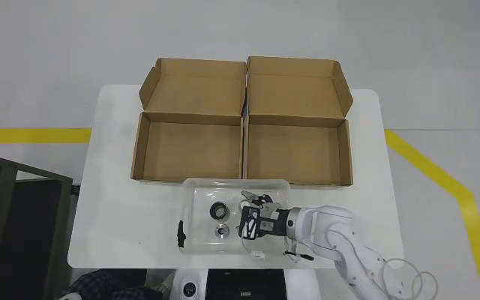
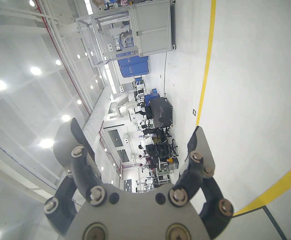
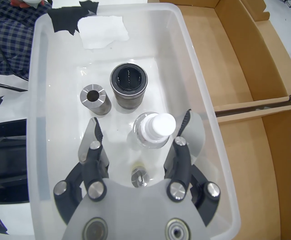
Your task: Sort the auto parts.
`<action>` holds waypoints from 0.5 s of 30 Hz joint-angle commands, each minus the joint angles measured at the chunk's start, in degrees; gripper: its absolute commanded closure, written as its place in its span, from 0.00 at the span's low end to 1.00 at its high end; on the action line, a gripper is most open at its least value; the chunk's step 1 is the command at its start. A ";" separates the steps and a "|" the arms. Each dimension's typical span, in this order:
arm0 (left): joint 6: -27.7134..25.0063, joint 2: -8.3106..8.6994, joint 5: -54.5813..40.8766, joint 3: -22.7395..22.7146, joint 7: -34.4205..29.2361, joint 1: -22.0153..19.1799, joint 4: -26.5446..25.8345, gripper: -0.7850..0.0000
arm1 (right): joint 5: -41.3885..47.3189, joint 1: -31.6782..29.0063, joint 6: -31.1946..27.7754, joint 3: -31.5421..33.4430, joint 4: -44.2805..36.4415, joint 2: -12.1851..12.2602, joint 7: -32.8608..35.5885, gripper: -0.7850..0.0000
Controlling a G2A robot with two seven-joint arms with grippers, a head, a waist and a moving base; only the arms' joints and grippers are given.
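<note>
A clear plastic bin (image 3: 202,95) (image 1: 196,187) sits at the table's near edge and holds the parts. In it stand a dark cylindrical bearing (image 3: 128,87) (image 1: 219,211), a steel collet with a centre hole (image 3: 95,99) (image 1: 221,230), a small clear bottle with a white cap (image 3: 154,131) and a small metal fitting (image 3: 139,176). My right gripper (image 3: 142,127) (image 1: 252,222) is open inside the bin, its fingers either side of the bottle, not touching it. My left gripper (image 2: 136,134) is open, empty, pointing out into the room.
Two open cardboard boxes (image 1: 187,150) (image 1: 298,154) lie side by side just beyond the bin, both bare inside, flaps folded back. A white paper scrap (image 3: 102,31) and black tape (image 3: 66,16) stick to the bin's end wall.
</note>
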 commanded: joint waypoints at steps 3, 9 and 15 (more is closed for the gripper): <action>0.00 0.00 0.00 0.00 0.00 0.00 0.00 0.00 | 0.07 0.93 0.39 -0.60 0.90 -0.06 0.75 0.52; 0.00 0.00 0.00 0.00 0.00 0.00 0.00 0.00 | 0.72 1.83 -0.02 -1.11 1.96 0.00 1.82 0.69; 0.00 0.00 0.00 0.00 0.00 0.00 0.00 0.00 | 3.82 2.32 -1.32 -0.54 1.81 0.19 1.82 1.00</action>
